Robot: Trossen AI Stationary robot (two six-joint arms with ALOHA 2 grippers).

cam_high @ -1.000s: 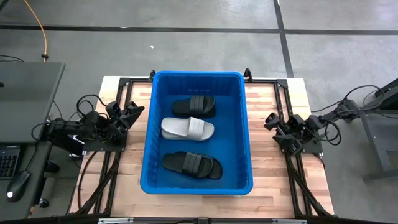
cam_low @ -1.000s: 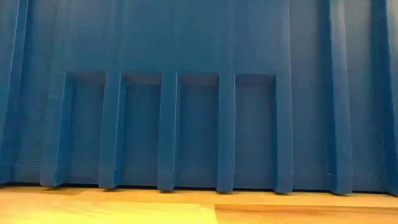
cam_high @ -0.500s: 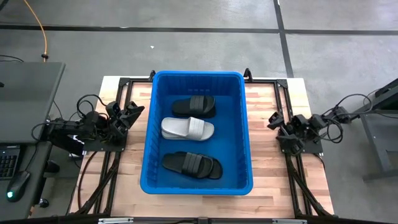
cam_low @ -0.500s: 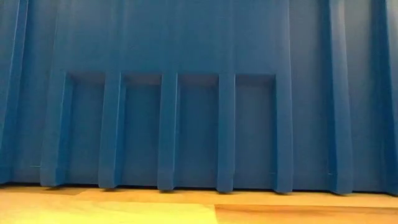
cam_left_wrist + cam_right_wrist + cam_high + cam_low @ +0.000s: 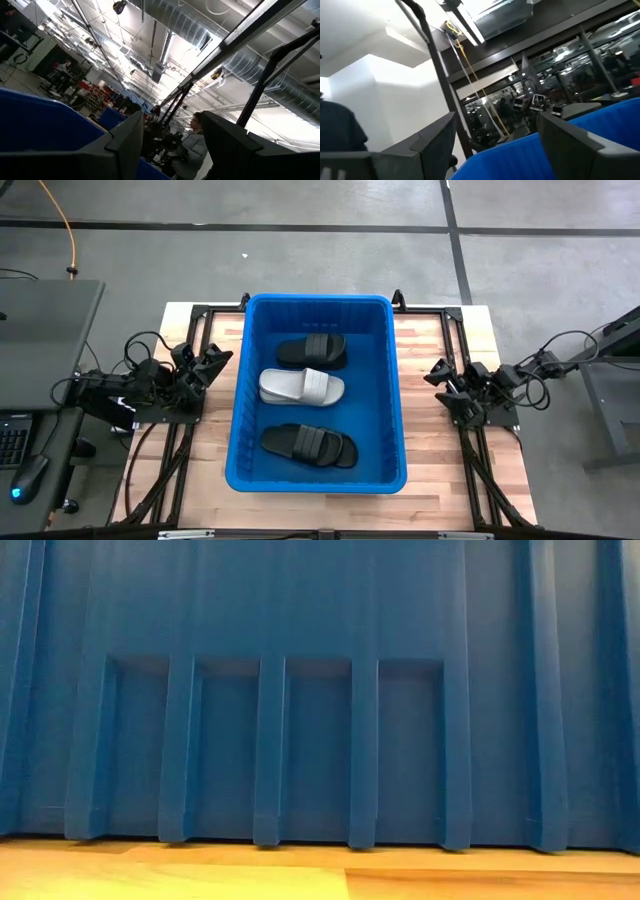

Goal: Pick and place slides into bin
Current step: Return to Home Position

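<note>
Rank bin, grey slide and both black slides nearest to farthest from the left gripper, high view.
From left gripper, high view:
1. Bin: left wall faces it.
2. Grey slide, mid-bin, and upper black slide: too close to call.
3. Lower black slide, toward picture's bottom.

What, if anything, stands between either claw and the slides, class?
Only the walls of the bin: the left claw sits outside one side wall, the right claw outside the other, both open. The three slides already lie in the bin, their goal.
</note>
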